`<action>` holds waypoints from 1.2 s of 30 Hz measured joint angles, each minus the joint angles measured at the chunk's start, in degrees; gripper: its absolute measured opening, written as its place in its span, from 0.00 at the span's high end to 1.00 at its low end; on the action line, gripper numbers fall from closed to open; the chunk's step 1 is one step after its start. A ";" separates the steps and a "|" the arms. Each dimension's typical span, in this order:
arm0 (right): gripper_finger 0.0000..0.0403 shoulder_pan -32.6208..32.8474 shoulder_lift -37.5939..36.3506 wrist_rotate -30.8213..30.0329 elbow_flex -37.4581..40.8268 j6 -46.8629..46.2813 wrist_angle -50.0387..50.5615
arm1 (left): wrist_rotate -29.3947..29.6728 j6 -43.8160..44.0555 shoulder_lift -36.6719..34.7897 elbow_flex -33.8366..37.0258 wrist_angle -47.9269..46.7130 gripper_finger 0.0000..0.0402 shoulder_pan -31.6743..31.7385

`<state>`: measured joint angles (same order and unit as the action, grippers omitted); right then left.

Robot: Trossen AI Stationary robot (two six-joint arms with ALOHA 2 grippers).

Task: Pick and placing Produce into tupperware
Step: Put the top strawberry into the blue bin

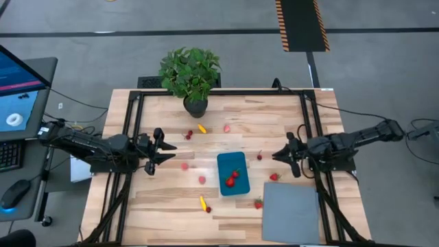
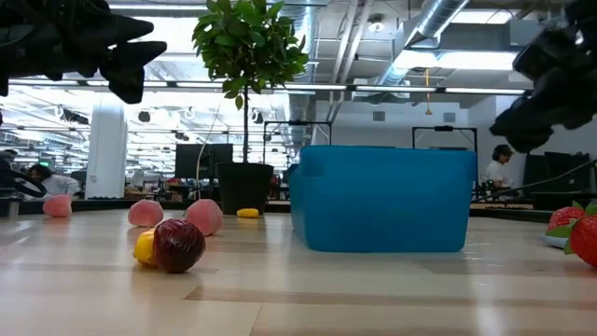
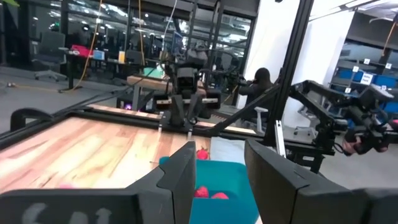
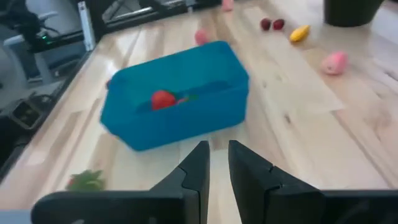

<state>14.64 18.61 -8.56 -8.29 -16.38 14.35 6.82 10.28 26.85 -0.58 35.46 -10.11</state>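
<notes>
Blue tub (image 1: 232,173) sits mid-table, long axis 12-to-6, 2 red pieces inside. Left gripper (image 1: 164,152) hovers empty, fingers apart, at the tub's 9 o'clock; nearest pink piece (image 1: 184,166) lies just toward 4 o'clock from it. Right gripper (image 1: 280,156) hovers at 3 o'clock, fingers nearly together, empty; strawberry (image 1: 274,177) at its 6 o'clock.

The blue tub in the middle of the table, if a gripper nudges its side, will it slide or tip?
The blue tub would probably slide: it looks shallow, wide and flat-bottomed on smooth wood. It seems light, holding only a few red pieces, so a nudge could skid it.
</notes>
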 joint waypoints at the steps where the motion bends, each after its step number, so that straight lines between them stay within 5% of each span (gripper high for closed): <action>1: 0.79 0.72 0.41 0.08 -1.23 -0.31 2.05 | 0.03 0.02 0.00 0.00 -0.04 0.68 0.00; 16: 0.78 11.52 13.80 2.77 -5.45 -20.32 8.90 | 0.10 0.53 0.00 0.04 -0.02 0.68 0.00; 36: 0.78 16.39 29.19 6.80 -8.58 -25.62 12.68 | -0.08 1.21 0.00 0.11 0.00 0.68 0.00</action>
<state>31.03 47.80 -1.76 -16.86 -42.00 27.02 6.74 11.49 26.85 -0.47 35.46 -10.11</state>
